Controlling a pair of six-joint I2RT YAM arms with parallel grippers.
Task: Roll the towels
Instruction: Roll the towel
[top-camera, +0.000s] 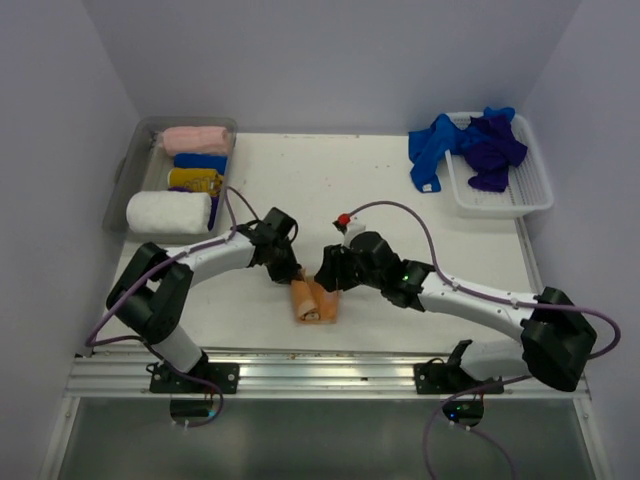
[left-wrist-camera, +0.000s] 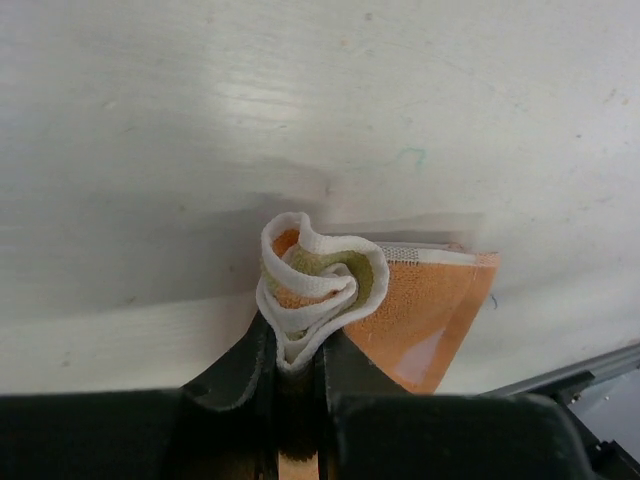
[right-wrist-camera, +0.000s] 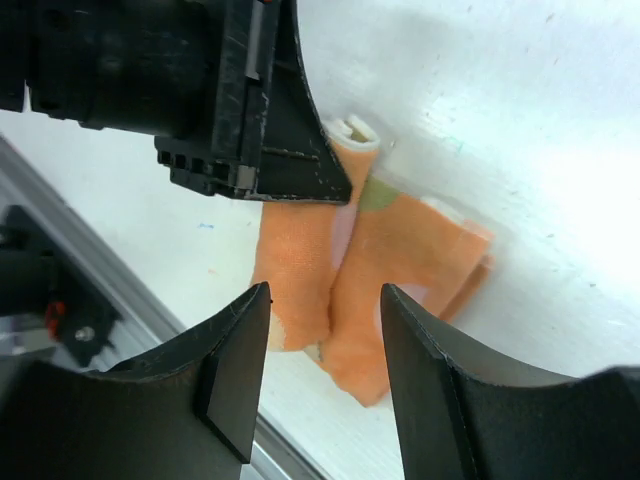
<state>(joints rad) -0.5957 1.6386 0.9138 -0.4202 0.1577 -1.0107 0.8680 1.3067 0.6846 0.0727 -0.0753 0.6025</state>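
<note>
I am looking at a white tabletop (top-camera: 330, 180) with pale purple walls (top-camera: 330, 60) around it. My left end effector (left-wrist-camera: 298, 345) is squeezing the rolled end of the orange towel (top-camera: 313, 302), lying near the front edge. My right end effector (right-wrist-camera: 325, 290) is hanging just above it, fingers wide apart.

This is a robot laboratory cell. Plain pale walls (top-camera: 330, 60) close a white table (top-camera: 330, 180) on three sides, and a left arm (top-camera: 200, 262) and a right arm (top-camera: 480, 300) are bolted to an aluminium rail (top-camera: 330, 375) at its near edge.
</note>
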